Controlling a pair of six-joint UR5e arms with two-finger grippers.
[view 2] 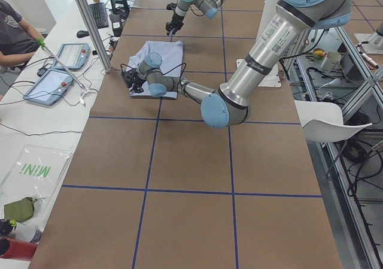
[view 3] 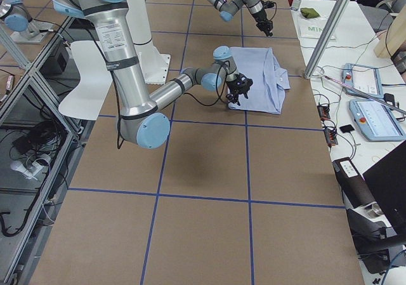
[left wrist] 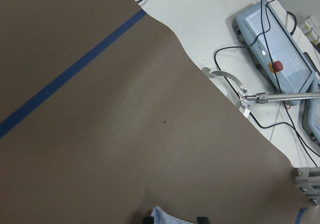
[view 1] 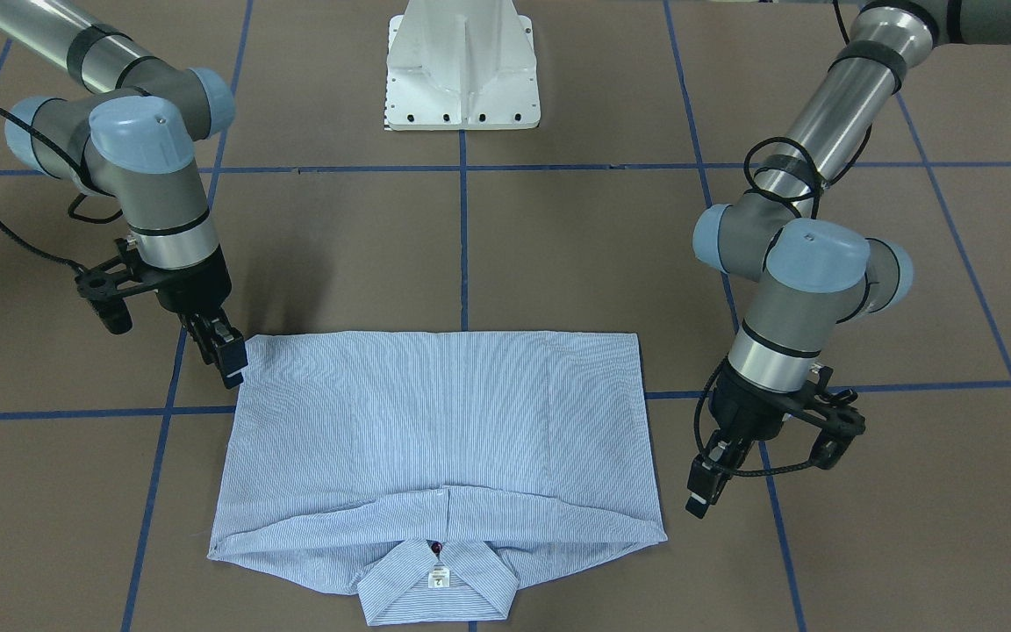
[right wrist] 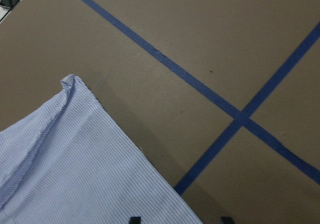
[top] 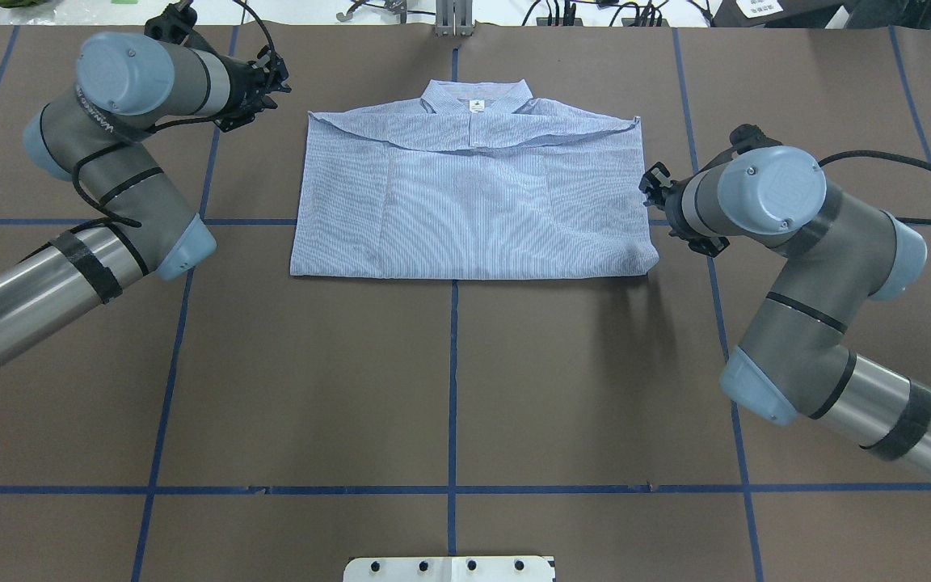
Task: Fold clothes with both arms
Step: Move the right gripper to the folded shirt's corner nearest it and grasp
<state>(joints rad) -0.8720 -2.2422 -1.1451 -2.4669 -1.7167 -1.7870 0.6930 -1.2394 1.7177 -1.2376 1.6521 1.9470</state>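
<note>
Front cam: the shirt (view 1: 435, 421) lies folded flat in a rectangle on the brown table (view 1: 576, 254), with its collar (view 1: 435, 592) pointing away from the robot. The right gripper (view 1: 226, 358) sits at the shirt's robot-side corner. The left gripper (view 1: 702, 491) hangs just beside the collar-end corner, not touching it.

Overhead: the shirt straddles the middle blue tape line (top: 453, 364).

Right wrist cam: the fingertips (right wrist: 134, 219) are spread and grasp nothing, with the shirt's edge below them.

Left wrist cam: the fingertips are apart too, with a bit of shirt showing between them.
</note>
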